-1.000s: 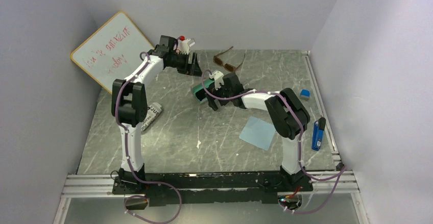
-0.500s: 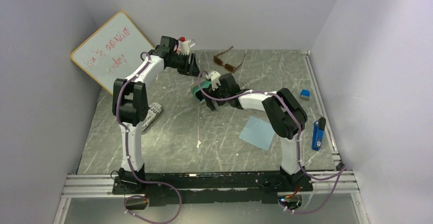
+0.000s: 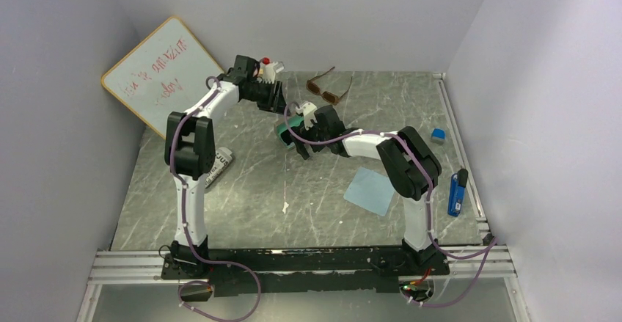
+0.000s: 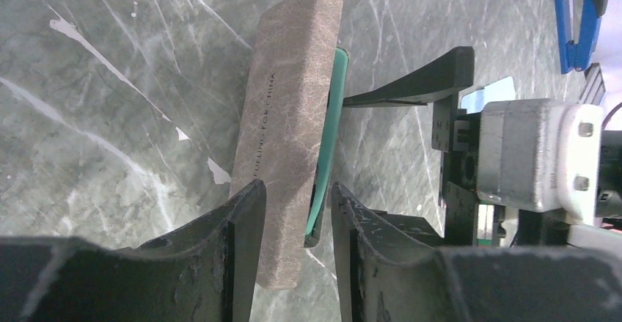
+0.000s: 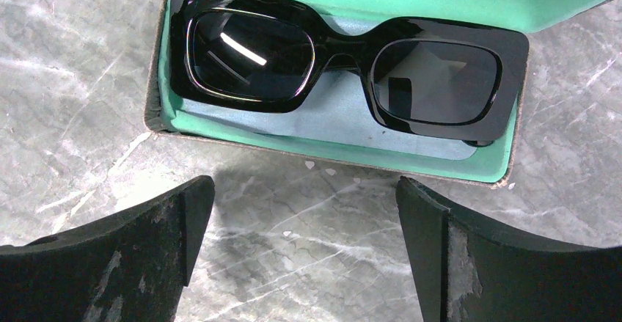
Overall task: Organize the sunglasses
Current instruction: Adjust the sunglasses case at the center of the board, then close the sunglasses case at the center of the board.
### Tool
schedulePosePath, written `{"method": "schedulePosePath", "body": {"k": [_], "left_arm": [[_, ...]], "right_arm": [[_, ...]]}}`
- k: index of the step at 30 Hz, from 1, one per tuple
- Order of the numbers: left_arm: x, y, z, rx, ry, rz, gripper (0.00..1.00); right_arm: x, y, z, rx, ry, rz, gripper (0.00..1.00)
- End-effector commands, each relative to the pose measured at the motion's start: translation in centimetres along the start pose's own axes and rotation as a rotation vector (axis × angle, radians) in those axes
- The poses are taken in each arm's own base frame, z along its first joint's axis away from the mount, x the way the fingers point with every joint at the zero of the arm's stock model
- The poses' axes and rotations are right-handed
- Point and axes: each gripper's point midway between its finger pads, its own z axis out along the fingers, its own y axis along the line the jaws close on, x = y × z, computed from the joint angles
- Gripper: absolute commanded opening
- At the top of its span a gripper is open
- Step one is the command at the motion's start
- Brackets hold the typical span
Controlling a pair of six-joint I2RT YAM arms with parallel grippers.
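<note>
Black-framed sunglasses (image 5: 345, 58) with dark lenses lie in the open brown case (image 5: 330, 153), which has a green lining and its lid (image 4: 286, 116) raised. In the left wrist view my left gripper (image 4: 297, 186) is above the end of that lid, fingers part-closed and not yet touching it. My right gripper (image 5: 304, 190) stands wide open over bare table just in front of the case, holding nothing. In the top view the case (image 3: 284, 130) sits mid-table between the left gripper (image 3: 277, 103) and the right gripper (image 3: 302, 144). Brown sunglasses (image 3: 328, 87) with amber lenses lie unfolded behind them.
A whiteboard (image 3: 158, 72) leans at the back left. A grey pouch (image 3: 220, 164) lies by the left arm. A light blue cloth (image 3: 372, 190) lies right of centre. A small blue block (image 3: 438, 135) and a blue tool (image 3: 456, 192) lie along the right edge.
My left gripper's jaws have narrowed from wide open to part-closed above the case lid, and its wrist has dropped slightly toward the case. The right gripper edged a little left and stayed open.
</note>
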Motion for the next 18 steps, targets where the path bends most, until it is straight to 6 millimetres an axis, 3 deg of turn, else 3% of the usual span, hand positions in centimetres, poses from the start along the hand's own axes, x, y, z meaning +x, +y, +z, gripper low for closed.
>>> {"method": "schedulePosePath", "body": {"k": [1, 18], "left_arm": [[0.6, 0.0, 0.7, 0.019, 0.020, 0.047, 0.43], [1.6, -0.5, 1.3, 0.031, 0.040, 0.065, 0.17]], "right_arm": [[0.4, -0.1, 0.2, 0.005, 0.022, 0.022, 1.00], [0.6, 0.1, 0.5, -0.007, 0.032, 0.031, 1.00]]}}
